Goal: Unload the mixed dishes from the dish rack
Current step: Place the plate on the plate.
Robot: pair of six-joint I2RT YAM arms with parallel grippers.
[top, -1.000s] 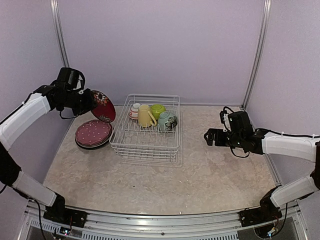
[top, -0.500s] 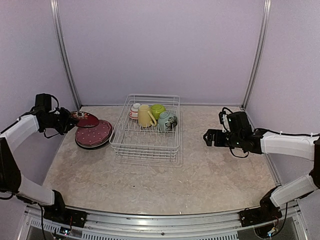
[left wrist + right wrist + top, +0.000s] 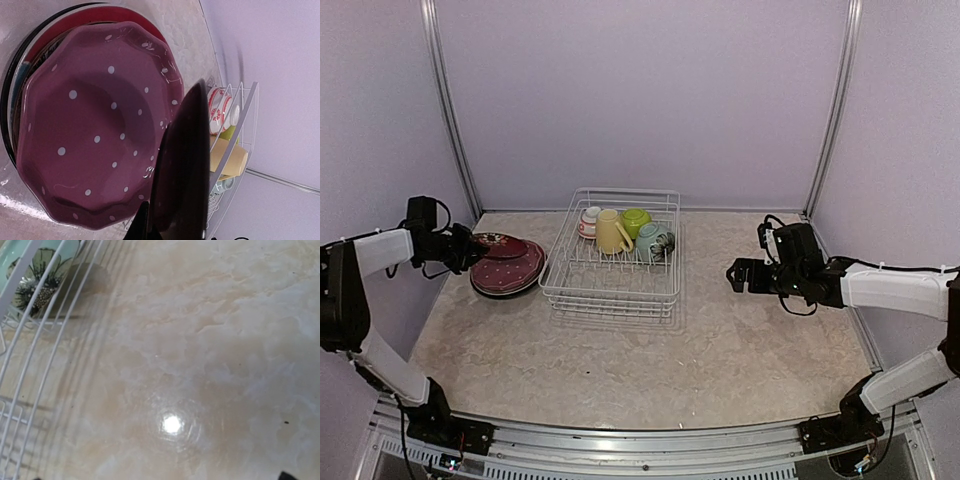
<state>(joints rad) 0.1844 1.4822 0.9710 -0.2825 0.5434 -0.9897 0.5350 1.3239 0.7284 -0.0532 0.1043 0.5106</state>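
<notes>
Pinching the rim of a dark red plate [image 3: 503, 242], the left gripper [image 3: 470, 248] is closed down almost fully on it and holds it nearly flat, low over the stack of plates [image 3: 506, 280] near the table's [image 3: 720, 350] left edge. From the left wrist, the pink dotted plate [image 3: 90, 130] lies on top of that stack, with the held plate edge-on above its right side; whether the 2 touch cannot be told. The dish rack [image 3: 610, 296] stands just right of the stack, toward the table's far edge. In its far end sit 4 pieces: a pinkish bowl [image 3: 589, 222], a pale yellow mug [image 3: 611, 232], a lime green bowl [image 3: 637, 219] and a pale green bowl [image 3: 655, 240] with a flower print. The right gripper [image 3: 733, 274] hovers above the table between the rack and the right edge, jaws spread wide, holding nothing.
</notes>
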